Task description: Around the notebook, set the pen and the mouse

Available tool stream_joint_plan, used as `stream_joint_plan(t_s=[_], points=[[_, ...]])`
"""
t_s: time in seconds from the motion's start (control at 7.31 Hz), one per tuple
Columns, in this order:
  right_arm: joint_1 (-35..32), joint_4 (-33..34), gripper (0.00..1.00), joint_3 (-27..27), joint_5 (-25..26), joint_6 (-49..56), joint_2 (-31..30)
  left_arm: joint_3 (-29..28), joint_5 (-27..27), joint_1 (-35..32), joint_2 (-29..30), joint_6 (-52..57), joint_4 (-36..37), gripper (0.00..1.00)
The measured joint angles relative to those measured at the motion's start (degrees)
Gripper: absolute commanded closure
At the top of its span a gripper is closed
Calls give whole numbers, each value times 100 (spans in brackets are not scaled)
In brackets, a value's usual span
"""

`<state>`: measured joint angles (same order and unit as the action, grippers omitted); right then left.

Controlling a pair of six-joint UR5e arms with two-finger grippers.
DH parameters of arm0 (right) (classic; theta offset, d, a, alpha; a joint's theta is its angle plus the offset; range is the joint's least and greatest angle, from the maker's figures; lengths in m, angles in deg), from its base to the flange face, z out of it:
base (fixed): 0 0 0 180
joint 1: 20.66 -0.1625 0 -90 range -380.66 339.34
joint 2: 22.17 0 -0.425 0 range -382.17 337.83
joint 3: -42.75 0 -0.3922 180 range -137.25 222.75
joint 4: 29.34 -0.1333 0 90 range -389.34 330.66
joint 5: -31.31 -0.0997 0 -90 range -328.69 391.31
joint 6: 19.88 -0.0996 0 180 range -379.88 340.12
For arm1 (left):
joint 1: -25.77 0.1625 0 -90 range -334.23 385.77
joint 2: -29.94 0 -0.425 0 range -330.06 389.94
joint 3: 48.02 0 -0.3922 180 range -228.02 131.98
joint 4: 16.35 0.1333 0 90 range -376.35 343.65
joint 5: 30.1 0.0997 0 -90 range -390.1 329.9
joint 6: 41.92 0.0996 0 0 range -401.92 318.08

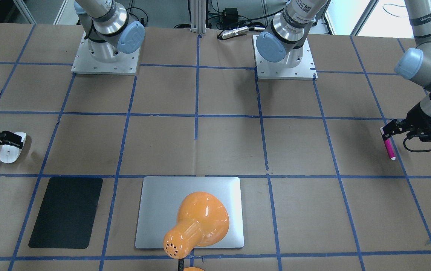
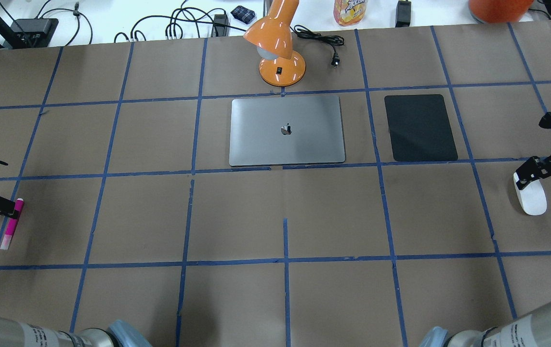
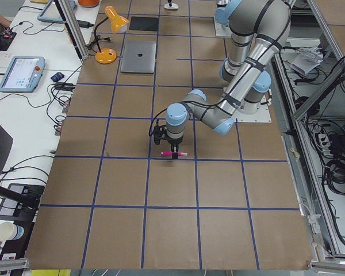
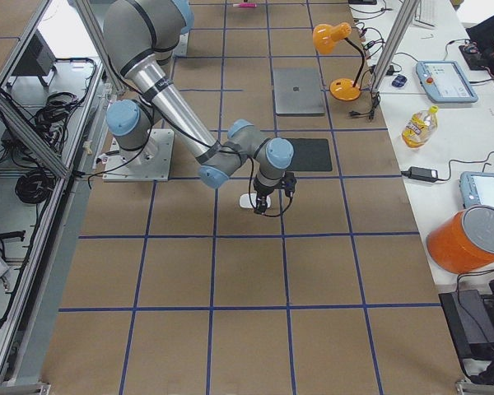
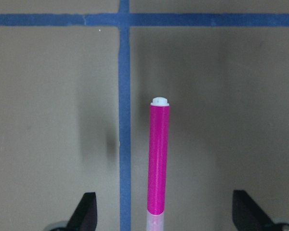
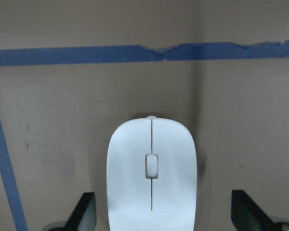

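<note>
Left gripper (image 5: 166, 211) is open. Its fingers (image 5: 86, 211) sit spread wide at the bottom of the wrist cam frame w/ the pen (image 5: 159, 159) running straight up btwn them. Bare surface (image 5: 48, 120) shows on either side, so no contact that I can see. The pen's long axis is square to the closing line, whitish cap end down by the gripper, small white tip toward top of frame. I read that as lined up for a pinch; closing should catch the barrel w/o twisting it.

Right gripper (image 6: 166, 211) is the same story: open, straddling the mouse (image 6: 151, 178), whose ctr line runs up the frame w/ a narrow gap on the left and a wider one on the right.

On the overhead cam the pen is far left at mid-height, the mouse far right at mid-height, and the notebook (image 2: 266, 140) upper ctr, well apart from both. From the pen the notebook lies up and right. From the mouse it lies up and left, w/ the black mat (image 2: 420, 127) just beside the notebook on that side. The orange lamp (image 2: 282, 72) stands just above the notebook's top edge. Each arm is over its own item; neither is lifted yet, I judge.
</note>
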<state>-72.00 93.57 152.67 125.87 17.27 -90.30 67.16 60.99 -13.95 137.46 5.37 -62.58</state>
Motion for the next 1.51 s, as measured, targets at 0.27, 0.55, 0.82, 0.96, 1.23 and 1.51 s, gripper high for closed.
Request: stream_joint_plan(t_s=[0.27, 0.55, 0.82, 0.96, 1.23, 1.51], points=[[0, 27, 23, 10, -36, -4, 100, -1, -3, 5, 188, 86, 80, 14], [-18, 29, 57, 3, -31, -4, 146, -2, 2, 8, 332, 167, 236, 45], [-53, 6, 74, -22, 8, -13, 115, -7, -4, 14, 411, 182, 295, 74], [-60, 4, 74, -34, 2, -18, 97, -8, -11, 26, 429, 176, 311, 93], [-220, -56, 73, -221, -38, -70, -24, -12, 59, 47, 397, 151, 292, 100], [-897, -272, 73, -726, -81, -489, -12, -62, 298, 32, 259, 117, 164, 100]])
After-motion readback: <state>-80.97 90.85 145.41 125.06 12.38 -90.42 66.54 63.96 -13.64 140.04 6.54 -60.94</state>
